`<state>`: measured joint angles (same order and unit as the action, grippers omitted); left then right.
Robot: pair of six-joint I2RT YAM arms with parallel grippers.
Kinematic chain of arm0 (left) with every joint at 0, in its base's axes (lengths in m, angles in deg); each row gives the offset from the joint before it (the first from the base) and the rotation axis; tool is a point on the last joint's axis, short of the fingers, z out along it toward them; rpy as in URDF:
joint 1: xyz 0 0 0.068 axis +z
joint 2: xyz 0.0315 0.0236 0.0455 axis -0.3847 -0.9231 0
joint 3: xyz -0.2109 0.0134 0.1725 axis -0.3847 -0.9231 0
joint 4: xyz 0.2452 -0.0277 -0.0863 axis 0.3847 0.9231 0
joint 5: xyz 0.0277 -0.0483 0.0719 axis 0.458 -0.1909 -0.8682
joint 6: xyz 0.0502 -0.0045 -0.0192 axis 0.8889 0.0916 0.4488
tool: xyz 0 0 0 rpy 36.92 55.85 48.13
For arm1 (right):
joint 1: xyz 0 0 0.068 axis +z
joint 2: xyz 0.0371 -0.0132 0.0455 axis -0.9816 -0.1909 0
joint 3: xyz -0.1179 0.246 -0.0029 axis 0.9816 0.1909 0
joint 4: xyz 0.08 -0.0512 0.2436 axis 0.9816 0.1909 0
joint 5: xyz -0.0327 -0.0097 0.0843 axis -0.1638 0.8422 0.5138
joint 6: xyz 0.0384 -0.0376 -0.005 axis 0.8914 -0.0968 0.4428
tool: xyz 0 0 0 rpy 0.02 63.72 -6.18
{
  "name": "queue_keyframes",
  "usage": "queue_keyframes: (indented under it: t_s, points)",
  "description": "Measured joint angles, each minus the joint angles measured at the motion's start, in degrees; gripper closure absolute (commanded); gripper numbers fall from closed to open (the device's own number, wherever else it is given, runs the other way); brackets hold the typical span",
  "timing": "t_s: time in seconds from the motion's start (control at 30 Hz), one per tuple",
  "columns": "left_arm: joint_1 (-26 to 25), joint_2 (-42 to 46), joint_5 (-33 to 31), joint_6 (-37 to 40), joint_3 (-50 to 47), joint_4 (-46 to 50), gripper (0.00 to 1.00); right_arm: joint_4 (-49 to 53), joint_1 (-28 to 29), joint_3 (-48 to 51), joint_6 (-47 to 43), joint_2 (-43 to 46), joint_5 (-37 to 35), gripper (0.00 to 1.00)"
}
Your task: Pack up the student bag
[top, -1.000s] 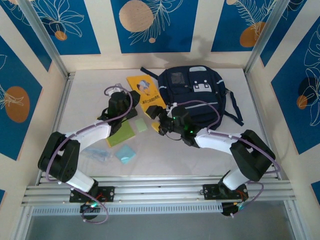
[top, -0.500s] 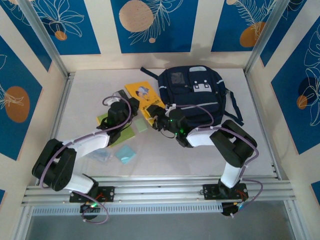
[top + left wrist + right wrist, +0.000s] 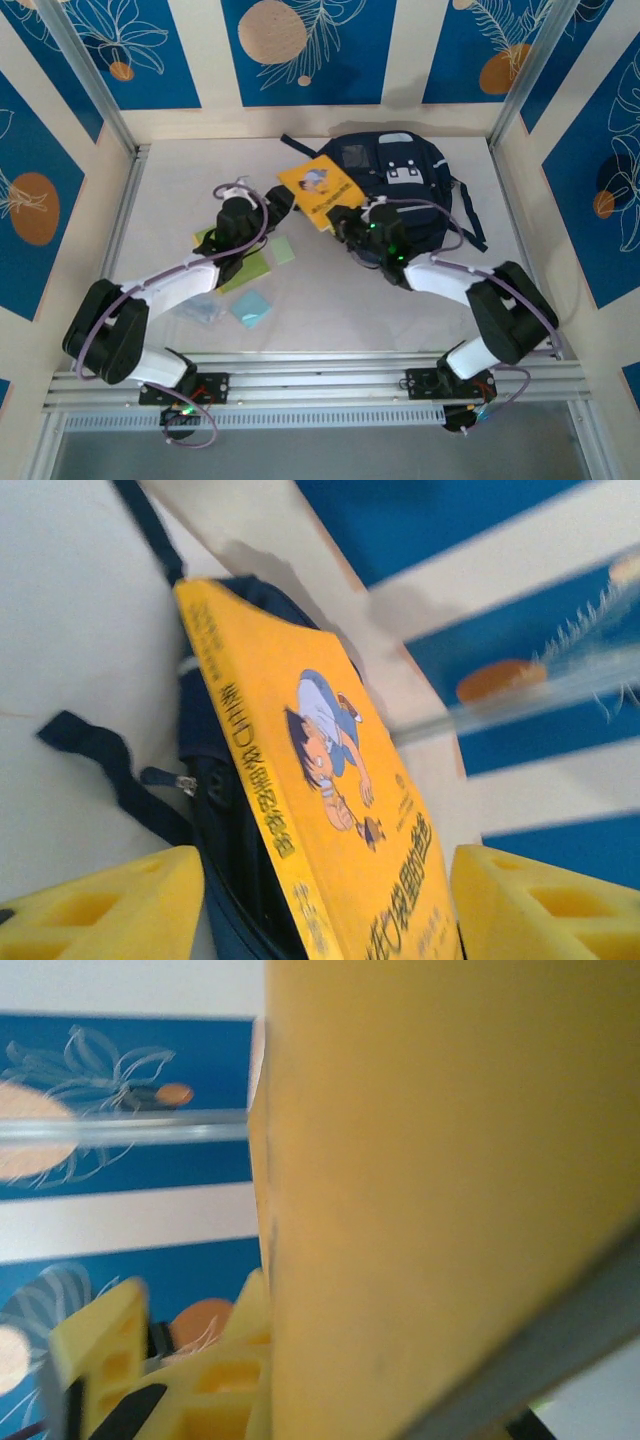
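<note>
Student bag (image 3: 405,190): lying at back right of table (image 3: 180,200). Yellow book (image 3: 318,187) clamped in right end effector (image 3: 343,218), tilted at bag's left edge, presumably for insertion. Left end effector (image 3: 278,205) alongside, fingers (image 3: 100,900) apart.

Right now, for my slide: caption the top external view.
Right gripper holds a yellow book tilted beside the navy student bag; left gripper open nearby.

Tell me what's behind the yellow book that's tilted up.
The navy student bag sits directly behind the yellow book, with a strap trailing onto the table. The book covers most of the bag from this side, so whether it is open cannot be told.
</note>
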<state>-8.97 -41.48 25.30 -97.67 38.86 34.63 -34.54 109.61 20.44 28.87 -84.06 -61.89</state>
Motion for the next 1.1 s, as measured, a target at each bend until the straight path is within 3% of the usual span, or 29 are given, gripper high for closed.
queue_keyframes:
  t_s: [0.23, 0.47, 0.77, 1.1]
  points:
    - [-4.1, -8.9, 12.8, 17.1, 13.6, 10.8, 0.33, 27.6, -16.4, -0.7, -17.8, 16.4, 0.4, 1.00]
    - [-9.0, -23.1, 18.2, 38.0, 35.5, 30.0, 0.33, 47.2, -32.9, -5.8, -31.8, 23.5, 1.9, 1.00]
    - [-12.9, -42.5, 19.4, 56.7, 61.6, 48.5, 0.27, 55.6, -48.3, -7.1, -37.6, 23.6, 11.8, 1.00]
    - [-15.3, -60.0, 13.4, 64.0, 80.9, 58.6, 0.16, 56.0, -52.3, -7.1, -37.6, 23.6, 19.3, 1.00]
